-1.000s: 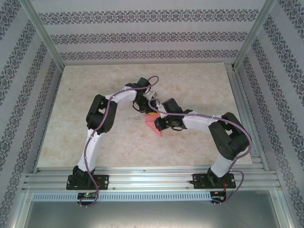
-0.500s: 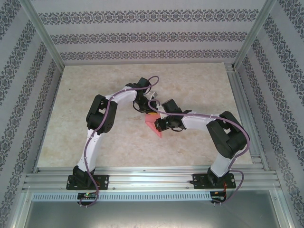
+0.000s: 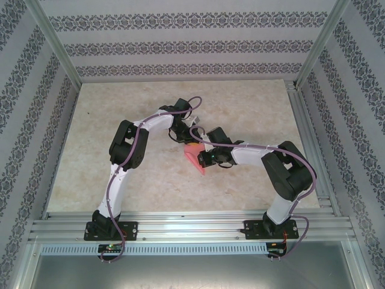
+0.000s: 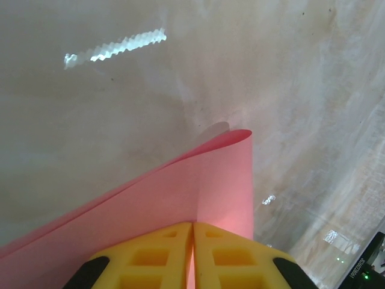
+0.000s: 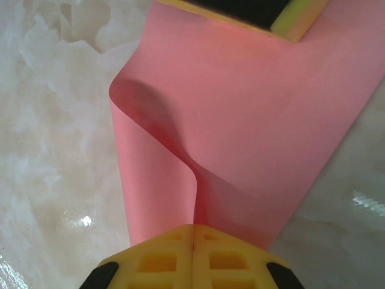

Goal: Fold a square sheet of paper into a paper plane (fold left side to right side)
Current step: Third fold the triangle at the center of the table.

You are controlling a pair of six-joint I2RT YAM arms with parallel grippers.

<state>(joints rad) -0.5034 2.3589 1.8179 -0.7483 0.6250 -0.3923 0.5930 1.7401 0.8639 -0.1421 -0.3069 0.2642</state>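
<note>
Held over the tabletop near its middle, between the two arms: pink-red square sheet of paper, bowed and curling, not yet creased flat; pinched at one edge by left gripper, yellow jaws pressed together on it; pinched at the opposite edge by right gripper, likewise clamped; probably feather-light, floppy, easily crumpled or torn; best taken gently at edges or corners.
</note>
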